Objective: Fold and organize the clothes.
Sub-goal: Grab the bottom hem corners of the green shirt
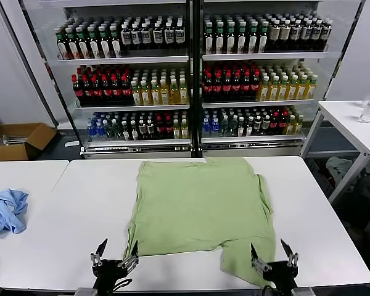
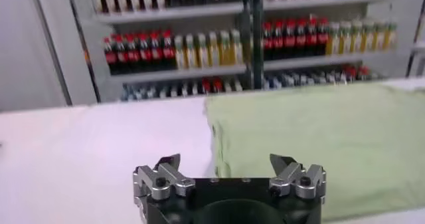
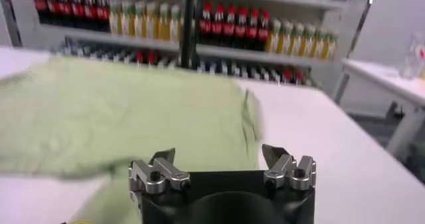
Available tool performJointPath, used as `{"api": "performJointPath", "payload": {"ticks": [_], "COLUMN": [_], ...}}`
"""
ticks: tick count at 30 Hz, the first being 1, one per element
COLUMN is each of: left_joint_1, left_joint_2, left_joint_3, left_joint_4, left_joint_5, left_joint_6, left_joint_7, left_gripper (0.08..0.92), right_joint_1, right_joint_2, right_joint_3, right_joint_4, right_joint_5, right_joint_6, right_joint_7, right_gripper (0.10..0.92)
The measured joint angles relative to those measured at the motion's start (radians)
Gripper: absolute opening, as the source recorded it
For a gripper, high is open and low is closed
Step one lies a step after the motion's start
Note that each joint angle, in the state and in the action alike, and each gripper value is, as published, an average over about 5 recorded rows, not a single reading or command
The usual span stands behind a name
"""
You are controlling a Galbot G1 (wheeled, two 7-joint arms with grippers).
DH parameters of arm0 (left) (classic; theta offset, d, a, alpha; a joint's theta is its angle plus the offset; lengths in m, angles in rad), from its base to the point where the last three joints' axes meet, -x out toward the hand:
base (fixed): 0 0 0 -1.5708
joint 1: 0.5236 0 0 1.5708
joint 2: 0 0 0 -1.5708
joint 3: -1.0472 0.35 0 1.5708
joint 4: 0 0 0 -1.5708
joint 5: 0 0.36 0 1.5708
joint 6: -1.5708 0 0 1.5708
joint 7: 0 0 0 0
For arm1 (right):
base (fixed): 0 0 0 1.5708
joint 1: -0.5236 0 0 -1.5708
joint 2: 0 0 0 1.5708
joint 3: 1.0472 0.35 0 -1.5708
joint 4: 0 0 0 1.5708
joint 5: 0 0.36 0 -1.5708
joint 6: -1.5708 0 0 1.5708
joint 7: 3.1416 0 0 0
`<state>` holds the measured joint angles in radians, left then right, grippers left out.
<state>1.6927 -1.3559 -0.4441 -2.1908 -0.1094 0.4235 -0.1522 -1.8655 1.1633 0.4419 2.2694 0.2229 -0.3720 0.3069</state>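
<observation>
Best to pinch the green shirt (image 1: 202, 206) hem corners evenly with left gripper (image 1: 115, 253) and right gripper (image 1: 273, 254) (both spread, empty).

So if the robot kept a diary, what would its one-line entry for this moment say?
shirt: spread flat on table, partly folded | left gripper: open, near edge, empty | right gripper: open, over shirt's near corner, empty

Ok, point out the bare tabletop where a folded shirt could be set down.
Bare white table lies between the green shirt and the table seam beside the blue garment. A second strip runs from the shirt's right edge to the table's right edge. The near edge is crowded: left gripper and right gripper, both open.
</observation>
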Motion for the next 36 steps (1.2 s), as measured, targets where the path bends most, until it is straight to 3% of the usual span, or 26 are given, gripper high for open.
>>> {"api": "performJointPath", "payload": {"ticks": [8,14,36], "left_joint_1": [-0.048,-0.07,-0.053], "left_joint_2": [0.004,0.007,0.037], "left_joint_3": [0.02,0.028,0.017], "left_joint_4": [0.051,0.078,0.069], "left_joint_5": [-0.023,-0.043,-0.178], "left_joint_6": [0.065,0.086,0.069], "left_joint_7": [-0.01,-0.026,-0.002], "left_gripper": [0.821,0.724,0.104], "right_joint_1": [-0.01,-0.015,-0.024], "right_joint_2": [0.008,0.016,-0.001], "right_joint_3": [-0.012,-0.024,-0.008], "right_joint_4": [-0.021,-0.03,-0.005], "right_joint_5": [0.014,0.045,0.135], "right_joint_6": [-0.016,-0.03,-0.024], "right_joint_7": [0.011,0.013,-0.024], "right_gripper": [0.823,0.784,0.157]}}
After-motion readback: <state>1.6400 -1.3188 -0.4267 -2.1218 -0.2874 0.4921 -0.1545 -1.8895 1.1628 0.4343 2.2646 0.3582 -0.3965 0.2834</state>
